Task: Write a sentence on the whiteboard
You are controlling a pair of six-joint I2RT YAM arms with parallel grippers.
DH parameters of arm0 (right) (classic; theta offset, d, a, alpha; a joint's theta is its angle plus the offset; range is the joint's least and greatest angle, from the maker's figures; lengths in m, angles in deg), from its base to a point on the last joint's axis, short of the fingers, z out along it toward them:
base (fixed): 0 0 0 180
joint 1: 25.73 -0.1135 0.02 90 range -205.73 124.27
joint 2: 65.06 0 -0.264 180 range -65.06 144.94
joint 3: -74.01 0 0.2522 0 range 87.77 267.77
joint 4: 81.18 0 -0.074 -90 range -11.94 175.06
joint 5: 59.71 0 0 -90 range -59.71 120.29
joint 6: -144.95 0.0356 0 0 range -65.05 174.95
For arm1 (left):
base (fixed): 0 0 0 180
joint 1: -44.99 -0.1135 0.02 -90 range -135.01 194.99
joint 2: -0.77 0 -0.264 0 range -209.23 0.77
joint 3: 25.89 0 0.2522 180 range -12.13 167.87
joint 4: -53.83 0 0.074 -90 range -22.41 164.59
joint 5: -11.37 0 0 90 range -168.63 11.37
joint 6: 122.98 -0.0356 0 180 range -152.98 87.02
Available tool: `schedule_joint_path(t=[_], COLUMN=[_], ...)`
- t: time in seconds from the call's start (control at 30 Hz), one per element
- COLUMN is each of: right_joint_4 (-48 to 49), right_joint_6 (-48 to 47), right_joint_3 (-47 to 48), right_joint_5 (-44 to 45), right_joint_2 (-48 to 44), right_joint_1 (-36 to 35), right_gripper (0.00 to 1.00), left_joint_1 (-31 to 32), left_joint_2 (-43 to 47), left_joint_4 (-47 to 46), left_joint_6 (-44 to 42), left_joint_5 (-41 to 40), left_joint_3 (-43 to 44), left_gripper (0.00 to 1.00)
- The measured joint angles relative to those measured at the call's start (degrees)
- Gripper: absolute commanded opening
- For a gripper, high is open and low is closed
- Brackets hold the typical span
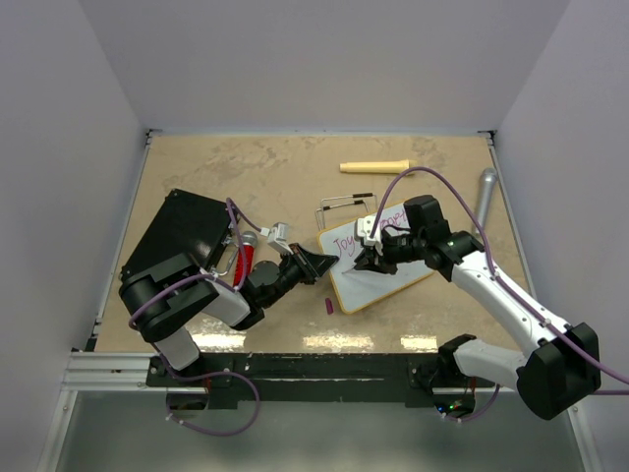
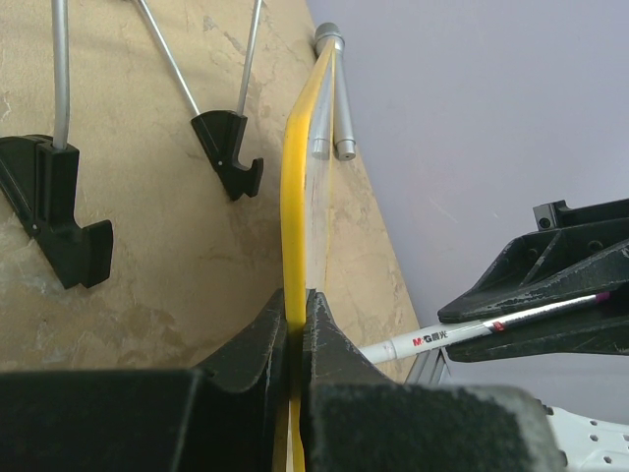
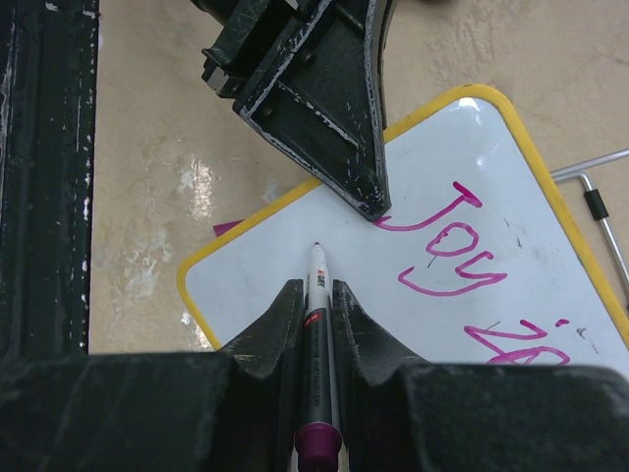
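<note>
The whiteboard (image 1: 381, 285) lies slanted on the tabletop between the two arms, its long axis running from the left arm's side up and away toward the right arm's side. The left gripper (image 2: 297, 307) is clenched on the board's yellow rim at the short end nearest it. The left wrist view shows the rim edge-on, pinched tight between both jaws. The right gripper (image 3: 316, 292) hangs over the same end of the board, squeezed around a marker (image 3: 316, 267) whose shaft points out past the fingers with the nib forward. The sentence (image 3: 442, 251) is there in part: "Joy" in pink, followed along the board's long axis by more writing that reaches the far end, which the right wrist view cuts off. The nib sits on bare white just beneath the "J", on the side toward the clamped rim. Whether it touches the surface cannot be told. That spot reads as the start of a second line, so the coming stroke would likely run along the long axis, away from the left gripper, with the right arm doing the writing and the left only steadying.
</note>
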Motion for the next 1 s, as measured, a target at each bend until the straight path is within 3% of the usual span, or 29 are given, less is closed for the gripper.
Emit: schedule_joint_path(t=[1.0], right_joint_4=[1.18], right_joint_6=[3.04], right_joint_3=[0.0], right_joint_5=[4.17], right_joint_2=[0.5], right_joint_1=[-1.01], right_gripper=[0.0], left_joint_1=[-0.02], left_joint_2=[-0.22], left_joint_4=[0.31], left_joint_6=[0.52], left_joint_5=[-0.28], left_joint_3=[-0.02], left_gripper=[0.0])
